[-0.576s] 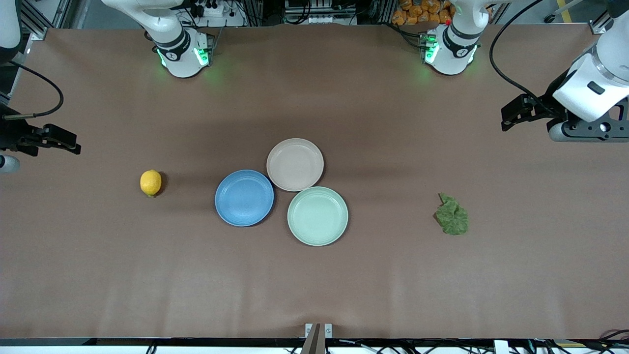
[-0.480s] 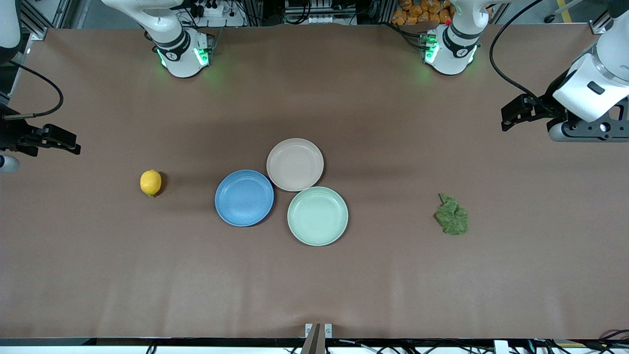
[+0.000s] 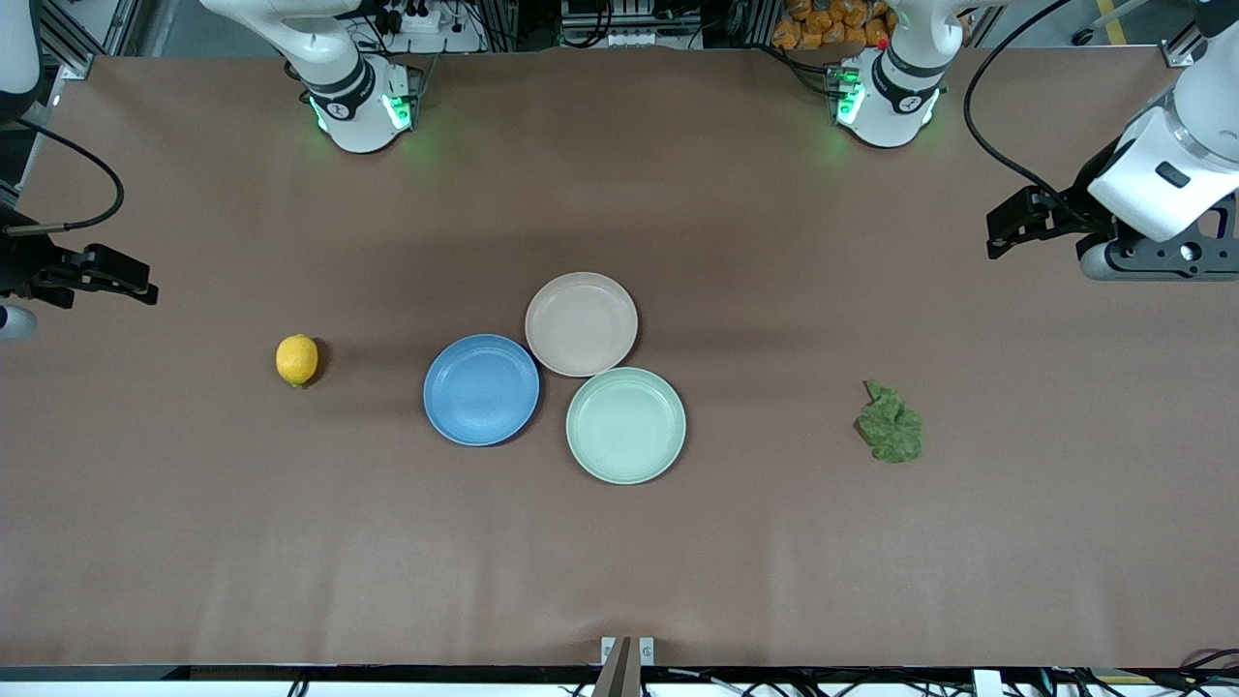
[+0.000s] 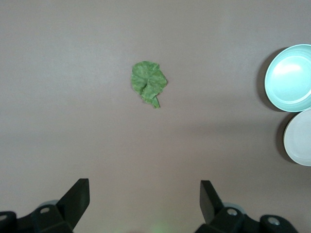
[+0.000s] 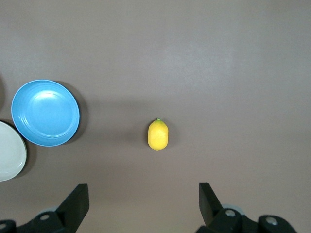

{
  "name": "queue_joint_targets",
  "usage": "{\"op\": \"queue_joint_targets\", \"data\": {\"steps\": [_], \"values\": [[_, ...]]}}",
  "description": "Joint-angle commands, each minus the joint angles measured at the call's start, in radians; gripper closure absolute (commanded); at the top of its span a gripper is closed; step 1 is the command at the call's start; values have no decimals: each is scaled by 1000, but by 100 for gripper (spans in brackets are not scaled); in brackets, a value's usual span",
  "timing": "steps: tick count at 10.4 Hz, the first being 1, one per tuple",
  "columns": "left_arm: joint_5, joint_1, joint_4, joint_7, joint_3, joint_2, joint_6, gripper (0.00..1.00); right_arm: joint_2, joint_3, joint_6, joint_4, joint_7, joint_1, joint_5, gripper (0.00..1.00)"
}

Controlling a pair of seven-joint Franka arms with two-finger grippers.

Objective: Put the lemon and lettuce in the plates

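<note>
No readable text, label, brand, number or sign shows anywhere.

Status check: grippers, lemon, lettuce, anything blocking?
Left gripper and right gripper open, waiting high over their table ends. Lemon and lettuce on table, blue plate and beige plate empty. Nothing blocking.

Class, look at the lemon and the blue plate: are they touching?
Apart. The front view shows bare brown table between the lemon and the blue plate; the right wrist view shows the same gap.
</note>
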Motion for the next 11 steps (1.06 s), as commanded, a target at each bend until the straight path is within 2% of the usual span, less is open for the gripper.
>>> {"op": "queue_joint_targets", "data": {"steps": [1, 5, 7, 9, 11], "values": [[-9, -2, -5, 22, 3, 22, 4, 0, -17, 10, 47, -56, -10, -12, 13, 0], [-9, -16, -74, 20, 3, 78, 124, 0, -6, 8, 322, -308, -10, -10, 13, 0], [-8, -34, -123, 19, 3, 129, 203, 0, 53, 8, 383, -336, 0, -12, 12, 0], [-6, -47, -127, 19, 3, 224, 256, 0, 112, 8, 448, -357, -10, -19, 13, 0], [56, -71, -123, 8, 3, 311, 303, 0, 156, 8, 561, -437, -10, -41, 13, 0]]}}
